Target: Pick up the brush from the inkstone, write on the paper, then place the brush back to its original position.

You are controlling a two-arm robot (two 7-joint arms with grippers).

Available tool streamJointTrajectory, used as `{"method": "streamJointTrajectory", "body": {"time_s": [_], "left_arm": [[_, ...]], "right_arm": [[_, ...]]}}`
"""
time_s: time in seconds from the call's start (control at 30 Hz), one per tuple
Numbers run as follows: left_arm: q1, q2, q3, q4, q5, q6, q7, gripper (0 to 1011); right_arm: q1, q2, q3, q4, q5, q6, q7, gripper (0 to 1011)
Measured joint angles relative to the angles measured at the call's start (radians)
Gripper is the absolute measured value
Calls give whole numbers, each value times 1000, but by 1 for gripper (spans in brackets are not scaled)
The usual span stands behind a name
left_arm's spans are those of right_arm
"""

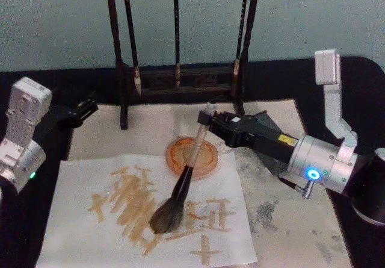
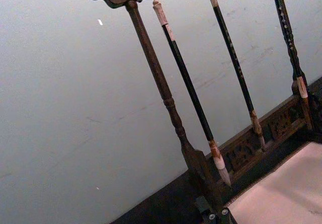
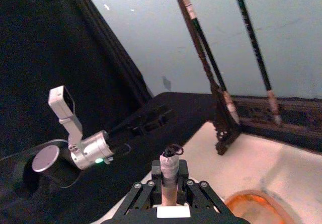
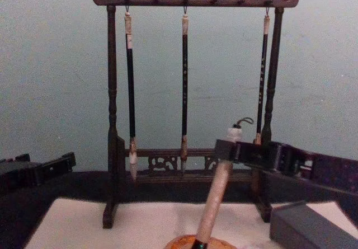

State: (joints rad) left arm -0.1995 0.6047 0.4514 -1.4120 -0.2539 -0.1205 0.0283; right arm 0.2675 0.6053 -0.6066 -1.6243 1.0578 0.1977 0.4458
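The brush [image 1: 191, 162] leans over the paper [image 1: 84, 180], its bushy grey-brown head [image 1: 166, 215] down on the sheet among tan strokes. My right gripper [image 1: 208, 123] is shut on the pale upper handle just below the end loop. The right wrist view shows the handle top [image 3: 169, 169] between the fingers [image 3: 193, 191], and the chest view shows the slanted handle [image 4: 215, 201] held in the right gripper [image 4: 229, 147]. The round orange inkstone [image 1: 207, 156] lies behind the shaft. My left gripper [image 1: 81, 111] is parked at the table's left, off the paper.
A dark wooden rack [image 1: 180, 78] with three slim hanging brushes [image 4: 184, 87] stands at the back of the beige mat [image 1: 289, 220]. Its post [image 2: 161, 83] is close to my left wrist. Black cloth covers the table beyond both sides of the mat.
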Motion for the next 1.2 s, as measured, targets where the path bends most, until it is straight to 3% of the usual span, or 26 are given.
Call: {"method": "streamJointTrajectory", "body": {"time_s": [0.87, 1.2], "left_arm": [[0, 0, 0, 0, 0, 0, 0, 1002], [0, 0, 0, 0, 0, 0, 0, 1002]], "right_arm": [[-89, 89, 106, -43, 50, -33, -12, 185], [-95, 89, 127, -70, 101, -37, 13, 185]]}}
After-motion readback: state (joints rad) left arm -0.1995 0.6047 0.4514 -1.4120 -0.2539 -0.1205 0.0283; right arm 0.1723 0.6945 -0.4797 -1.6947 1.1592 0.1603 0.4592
